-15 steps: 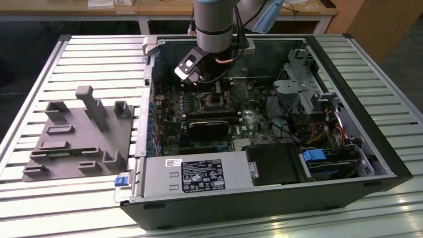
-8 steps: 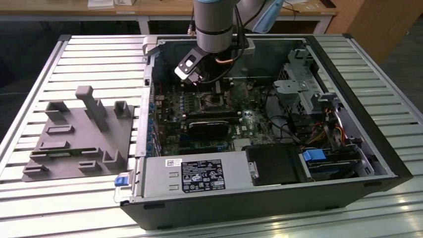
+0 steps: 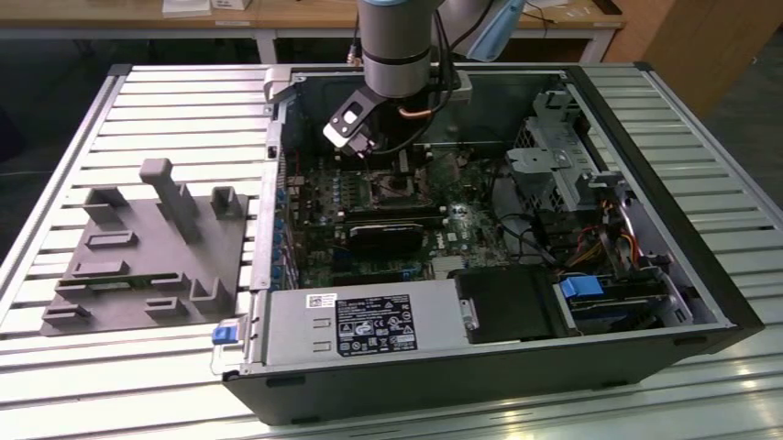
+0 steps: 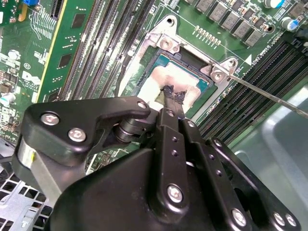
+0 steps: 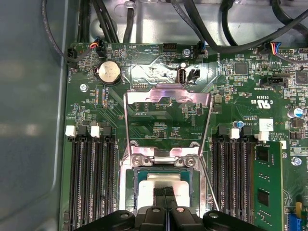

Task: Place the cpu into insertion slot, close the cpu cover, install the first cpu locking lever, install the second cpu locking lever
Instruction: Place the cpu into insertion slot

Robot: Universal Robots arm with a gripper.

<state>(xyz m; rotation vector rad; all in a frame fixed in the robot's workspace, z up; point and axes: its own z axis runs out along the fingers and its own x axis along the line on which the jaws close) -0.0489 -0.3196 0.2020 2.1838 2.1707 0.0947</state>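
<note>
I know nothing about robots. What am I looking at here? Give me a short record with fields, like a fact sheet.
setting: open computer case lying on a slatted table
arm: reaches down into the case, over the motherboard
fingers: shut, tips on the cpu's face
cpu: lies flat in the insertion slot
cpu cover: open, tipped back from the slot
locking lever: thin rod sticking out from the slot's corner, not latched

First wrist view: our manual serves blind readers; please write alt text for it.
The shut tool points at the silver cpu lying in the insertion slot. The cpu cover is open beyond it, memory slots on both sides.
</note>
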